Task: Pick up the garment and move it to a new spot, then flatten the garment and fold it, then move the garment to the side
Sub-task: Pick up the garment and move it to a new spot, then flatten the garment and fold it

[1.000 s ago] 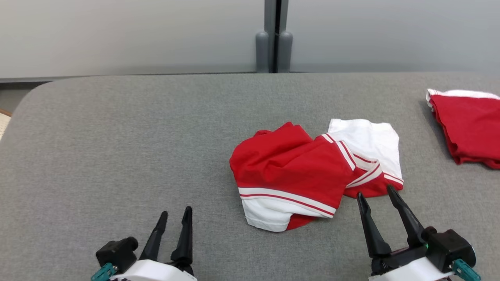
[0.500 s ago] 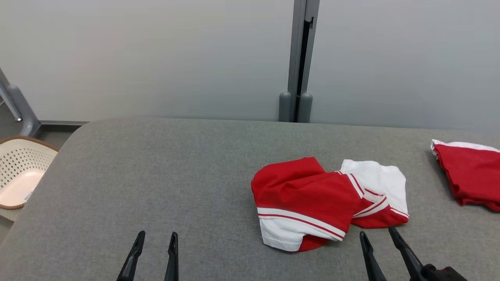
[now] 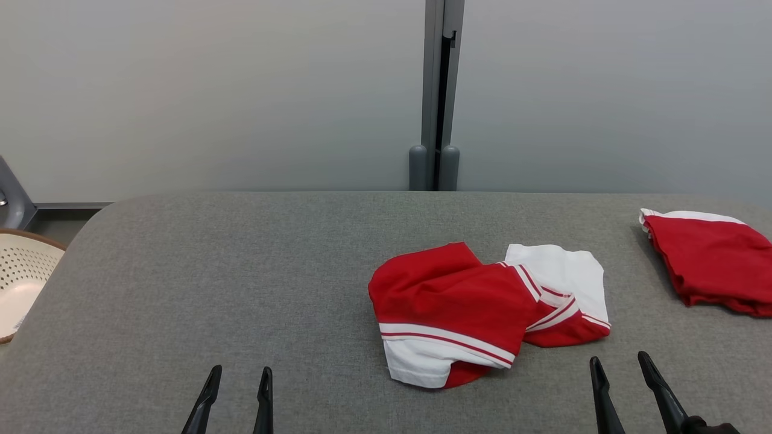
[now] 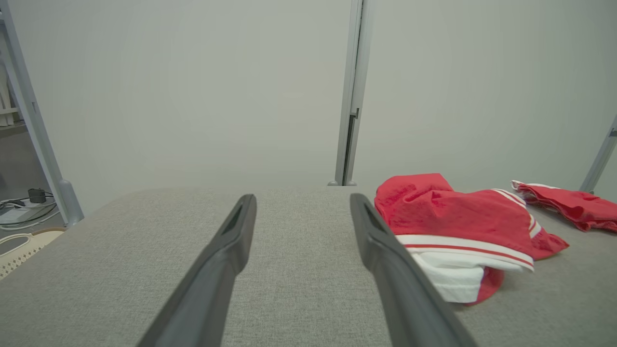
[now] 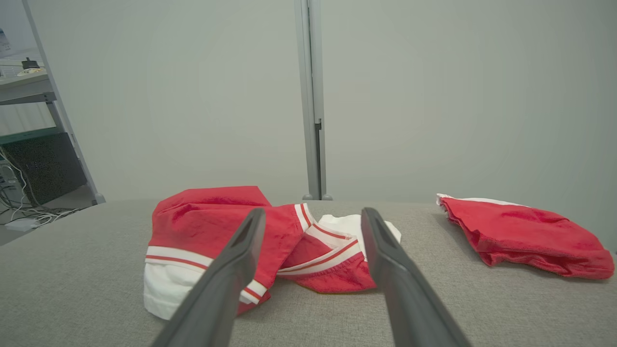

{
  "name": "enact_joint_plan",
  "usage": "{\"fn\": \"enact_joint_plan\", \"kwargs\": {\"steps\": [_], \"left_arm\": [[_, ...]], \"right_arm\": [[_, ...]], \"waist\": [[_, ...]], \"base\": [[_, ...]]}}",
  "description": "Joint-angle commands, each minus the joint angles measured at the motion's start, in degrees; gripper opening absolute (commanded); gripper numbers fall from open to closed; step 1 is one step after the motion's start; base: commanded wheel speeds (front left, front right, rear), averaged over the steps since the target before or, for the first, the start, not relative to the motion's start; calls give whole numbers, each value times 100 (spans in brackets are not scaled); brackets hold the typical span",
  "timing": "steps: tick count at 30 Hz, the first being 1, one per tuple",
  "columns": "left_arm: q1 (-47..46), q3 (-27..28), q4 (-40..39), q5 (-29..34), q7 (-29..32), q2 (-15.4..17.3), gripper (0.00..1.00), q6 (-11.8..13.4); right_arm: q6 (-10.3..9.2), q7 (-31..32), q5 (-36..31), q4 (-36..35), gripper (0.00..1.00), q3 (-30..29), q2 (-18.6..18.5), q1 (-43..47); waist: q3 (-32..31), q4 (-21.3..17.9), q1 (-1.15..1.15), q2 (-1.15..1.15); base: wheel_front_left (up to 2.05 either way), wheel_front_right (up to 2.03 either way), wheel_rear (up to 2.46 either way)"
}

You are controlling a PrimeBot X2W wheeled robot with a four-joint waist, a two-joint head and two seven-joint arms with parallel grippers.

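Garment: the crumpled red-and-white garment lies on the table, a little right of the middle and nearer the front edge than the back edge. A white band with red stripes faces the front, and a white part sticks out on its right.
Left claw: the left claw is at the front edge, left of the garment and well apart from it, with its fingers spread and nothing between them.
Right claw: the right claw is at the front edge, near the garment's right end but not touching it, fingers spread and empty.
Other cloth: a red cloth with a white hem lies by the table's right edge, apart from the garment.
Basket: a pale perforated basket with a brown rim sits beyond the table's left edge.
Behind: a grey post stands past the back edge.
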Motion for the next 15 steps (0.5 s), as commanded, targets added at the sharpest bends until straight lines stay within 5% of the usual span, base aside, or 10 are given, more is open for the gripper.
{"fn": "enact_joint_plan", "kwargs": {"steps": [1, 15], "left_arm": [[-18, 29, 16, -15, 1, 14, 100, 1], [-110, -15, 54, 188, 0, 15, 100, 43]], "right_arm": [[-12, -4, -14, -15, 100, -12, 6, 28], [-12, -4, 6, -27, 100, -88, 44, -66]], "waist": [[23, -37, 0, 0], [47, -43, 0, 0]], "base": [[0, 0, 0], [0, 0, 0]]}}
